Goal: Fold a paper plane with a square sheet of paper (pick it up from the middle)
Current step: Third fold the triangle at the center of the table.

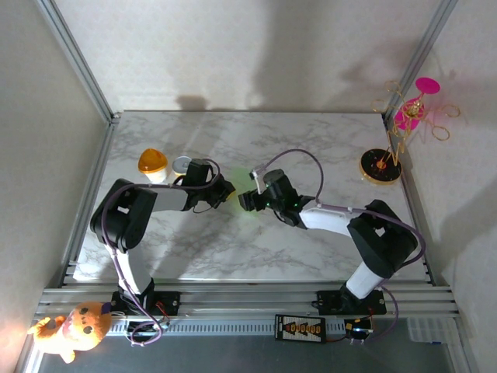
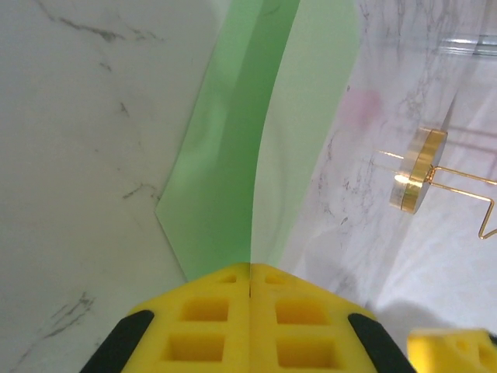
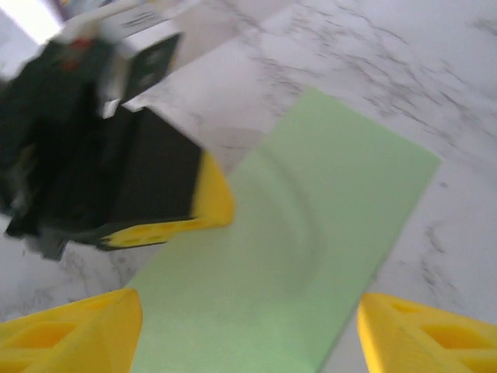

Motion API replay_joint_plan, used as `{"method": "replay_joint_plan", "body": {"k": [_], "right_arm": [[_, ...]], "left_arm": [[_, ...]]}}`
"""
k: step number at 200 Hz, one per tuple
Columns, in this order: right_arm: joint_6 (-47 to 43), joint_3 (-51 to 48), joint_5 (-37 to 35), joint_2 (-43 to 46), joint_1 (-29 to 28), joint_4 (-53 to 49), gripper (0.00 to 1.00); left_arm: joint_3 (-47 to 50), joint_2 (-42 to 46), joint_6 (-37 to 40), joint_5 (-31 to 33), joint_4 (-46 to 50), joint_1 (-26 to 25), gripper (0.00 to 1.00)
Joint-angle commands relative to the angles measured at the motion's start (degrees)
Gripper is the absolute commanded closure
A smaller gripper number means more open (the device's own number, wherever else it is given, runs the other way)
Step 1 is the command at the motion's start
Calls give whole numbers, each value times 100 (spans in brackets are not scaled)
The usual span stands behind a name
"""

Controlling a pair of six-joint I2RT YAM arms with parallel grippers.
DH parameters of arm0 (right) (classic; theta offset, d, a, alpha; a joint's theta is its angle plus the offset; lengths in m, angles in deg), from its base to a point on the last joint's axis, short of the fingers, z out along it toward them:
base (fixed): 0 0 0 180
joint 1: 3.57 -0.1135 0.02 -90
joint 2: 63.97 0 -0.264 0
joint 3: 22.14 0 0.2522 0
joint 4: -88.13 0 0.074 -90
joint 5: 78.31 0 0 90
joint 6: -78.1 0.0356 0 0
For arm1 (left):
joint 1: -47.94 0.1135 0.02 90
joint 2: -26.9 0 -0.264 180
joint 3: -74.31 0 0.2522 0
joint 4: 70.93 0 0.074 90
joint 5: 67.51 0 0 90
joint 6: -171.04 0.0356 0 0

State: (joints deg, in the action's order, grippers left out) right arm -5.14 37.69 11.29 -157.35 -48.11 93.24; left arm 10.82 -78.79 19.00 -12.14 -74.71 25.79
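Where the left gripper (image 2: pixel 250 272) enters at the bottom centre of its own wrist view, its two yellow fingers (image 2: pixel 237 326) are pressed together and pinch the near end of the pale green sheet of paper (image 2: pixel 233 179). From that pinch the sheet runs up to the top edge of the frame as a long folded strip. A crease goes up its middle, with the left side darker and the right side lighter. A gold part of the ornament stand (image 2: pixel 419 171) shows at the right of that frame.

The right wrist view is blurred. The right gripper (image 3: pixel 250 311) has its fingers in the lower left and lower right corners, spread wide. The sheet lies between them and stretches to the upper right, ending in a straight, square-cornered edge over the marble. Whether those fingers touch the paper I cannot tell. The left gripper's black body and a yellow tip come in from the left and meet the sheet's left edge.

In the top view the two grippers face each other just left of centre on the table (image 1: pixel 311 148), with a faint green tinge between them. An orange-lidded cup (image 1: pixel 153 163) and a small tin (image 1: pixel 182 164) stand side by side to their upper left.
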Motion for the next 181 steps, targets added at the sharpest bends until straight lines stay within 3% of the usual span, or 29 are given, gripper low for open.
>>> {"method": "replay_joint_plan", "body": {"k": [1, 63, 89, 181], "right_arm": [[-1426, -429, -547, 7, -359, 1057, 26], [-2364, -424, -1146, -658, -819, 1377, 27], [-2505, -344, -1409, -820, -839, 1403, 38], [-2655, -352, -1253, -838, -847, 1594, 53]], "left_arm": [[87, 189, -255, 159, -89, -50, 100], [122, 153, -300, 110, -249, -65, 100], [122, 153, -307, 88, -249, -70, 100], [148, 146, -317, 96, -250, -74, 100]]}}
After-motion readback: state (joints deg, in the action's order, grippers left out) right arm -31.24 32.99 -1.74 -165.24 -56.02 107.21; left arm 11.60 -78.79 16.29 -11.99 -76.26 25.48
